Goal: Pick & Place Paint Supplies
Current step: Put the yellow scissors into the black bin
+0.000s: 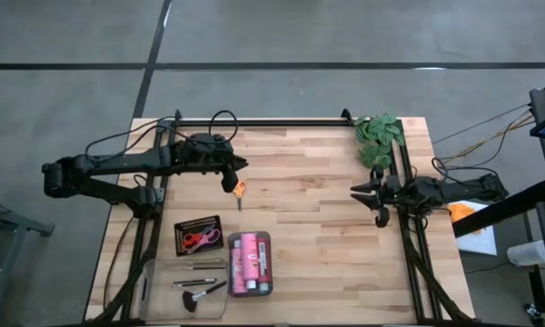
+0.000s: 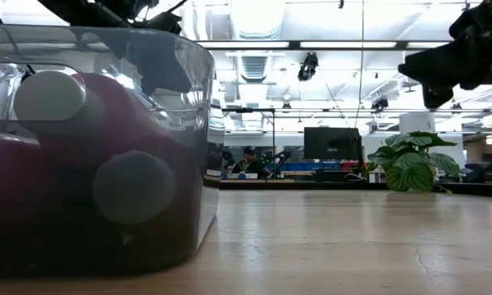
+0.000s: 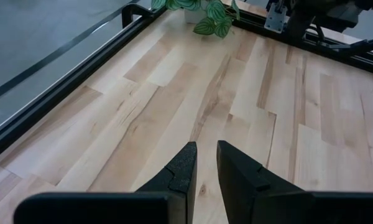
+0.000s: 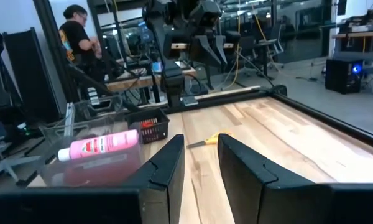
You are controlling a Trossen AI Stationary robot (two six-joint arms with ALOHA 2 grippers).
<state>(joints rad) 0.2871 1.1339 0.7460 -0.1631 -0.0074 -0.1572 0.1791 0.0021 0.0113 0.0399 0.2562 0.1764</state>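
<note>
Small scissors with orange handles lie flat on the bare wood; they also show in the right wrist view. My left gripper hangs well above the table, slightly beyond them toward the far side. Its fingers stand a narrow gap apart with nothing between them. My right gripper waits at the table's right edge, pointing level toward the left. It is open and holds nothing. Pink paint bottles lie in a clear bin. Pink- and red-handled scissors rest in a black tray. Brushes lie in a clear tray.
A green leafy plant stands at the far right corner. The clear bin, black tray and clear tray crowd the near left. A black rail frame runs along the far and side edges. A person stands beyond the table's left side.
</note>
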